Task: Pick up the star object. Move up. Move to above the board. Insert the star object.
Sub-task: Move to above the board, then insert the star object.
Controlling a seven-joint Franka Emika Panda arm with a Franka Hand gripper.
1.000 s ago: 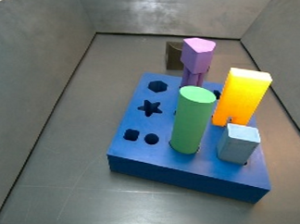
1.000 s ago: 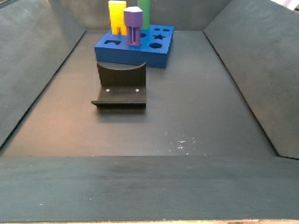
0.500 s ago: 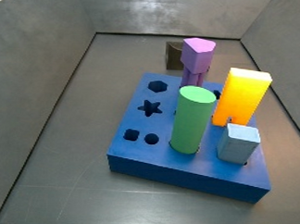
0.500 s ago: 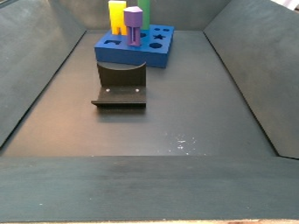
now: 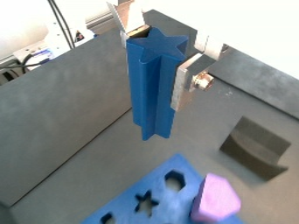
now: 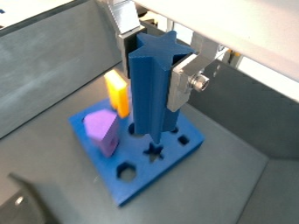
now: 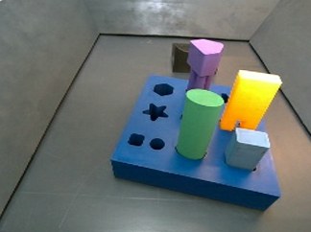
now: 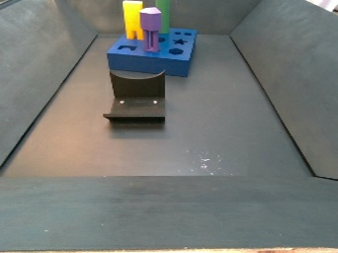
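Both wrist views show my gripper point(image 5: 155, 68) point(image 6: 149, 74) shut on the star object point(image 5: 149, 87) point(image 6: 149, 96), a tall dark-blue ridged post hanging upright between the silver fingers point(image 5: 184, 80). Below it lies the board point(image 5: 122, 208) point(image 6: 136, 181), a thick blue block. Its star hole point(image 6: 152, 151) point(image 7: 155, 112) is empty. The post's lower end appears over the board near that hole. Neither side view shows the gripper or the star object; both show the board point(image 7: 182, 176) point(image 8: 138, 59).
A green cylinder point(image 7: 200, 122), a yellow block point(image 7: 252, 99), a purple peg point(image 7: 205, 62) and a pale-blue cube point(image 7: 248, 148) stand in the board. The fixture point(image 8: 136, 94) point(image 5: 257, 147) sits on the floor beside it. Grey walls surround the floor.
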